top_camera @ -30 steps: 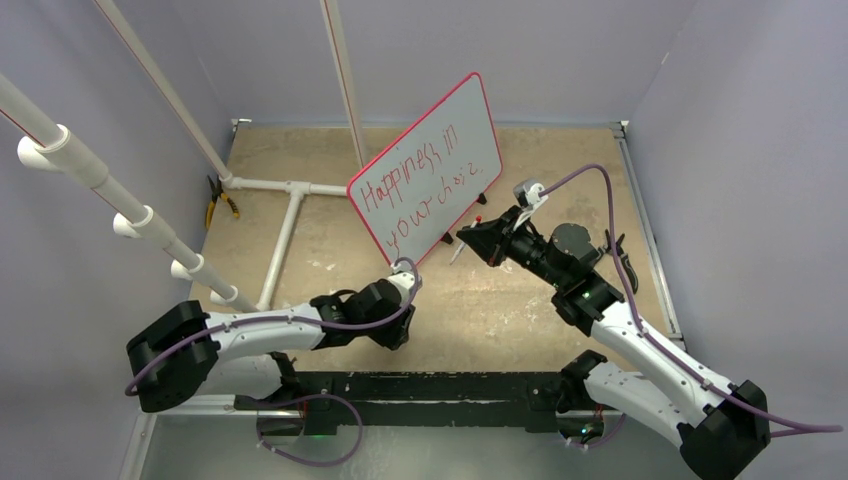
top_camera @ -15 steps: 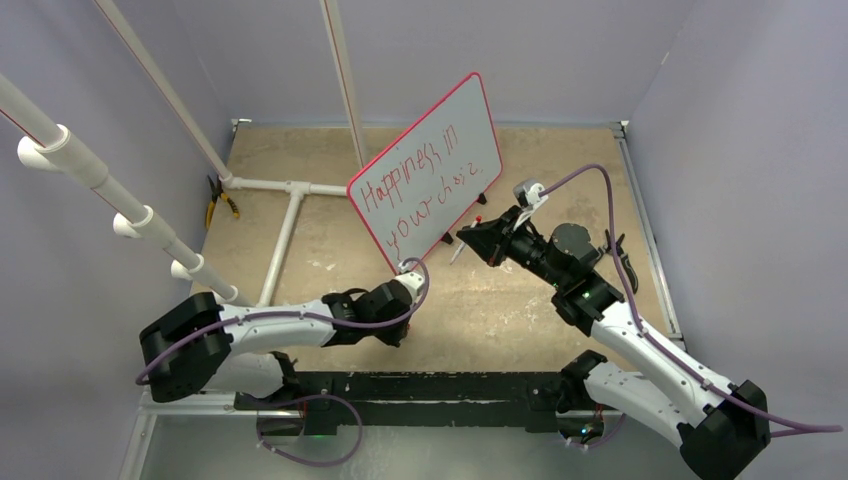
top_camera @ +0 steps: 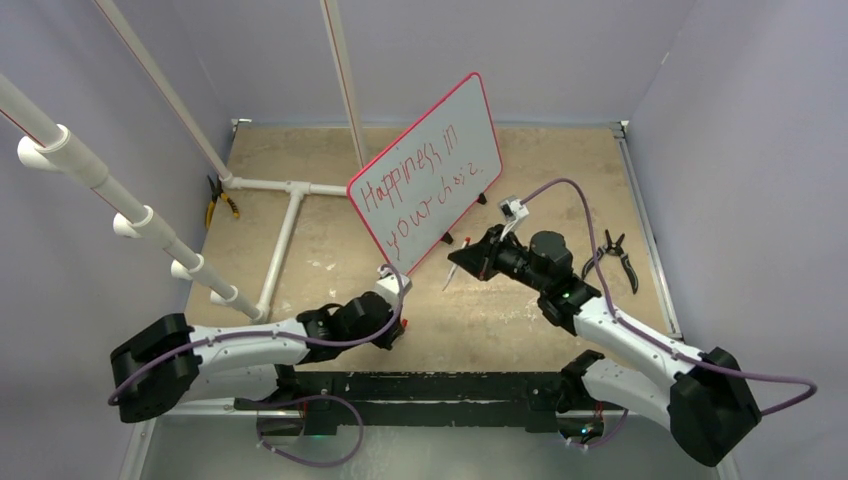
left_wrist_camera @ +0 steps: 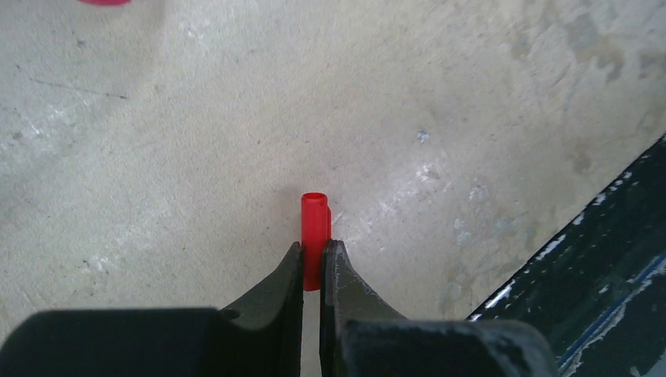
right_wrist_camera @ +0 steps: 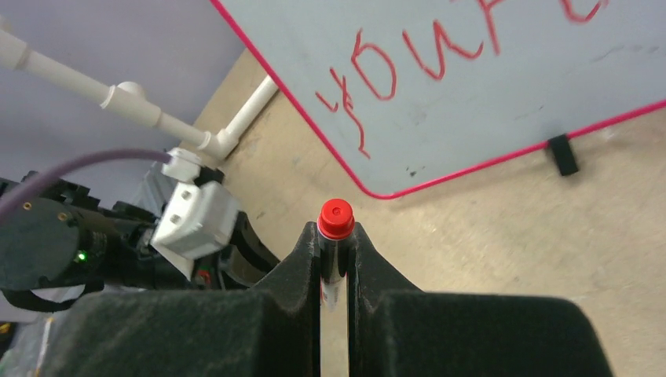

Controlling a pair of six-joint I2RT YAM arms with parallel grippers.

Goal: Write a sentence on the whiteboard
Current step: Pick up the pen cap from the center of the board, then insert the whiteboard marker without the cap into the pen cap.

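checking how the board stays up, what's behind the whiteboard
Behind the whiteboard, only a white pipe standing past its far-left corner and the tabletop show. Its back face and any prop are covered by the board itself. Small black feet peek out below.

Overhead view faces down at the table [top_camera: 500, 310]; wrist views sit close, the right sharing the whiteboard [top_camera: 470, 120].

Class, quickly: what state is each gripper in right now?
Left gripper: closed on a red cap.
Right gripper: closed on the marker.
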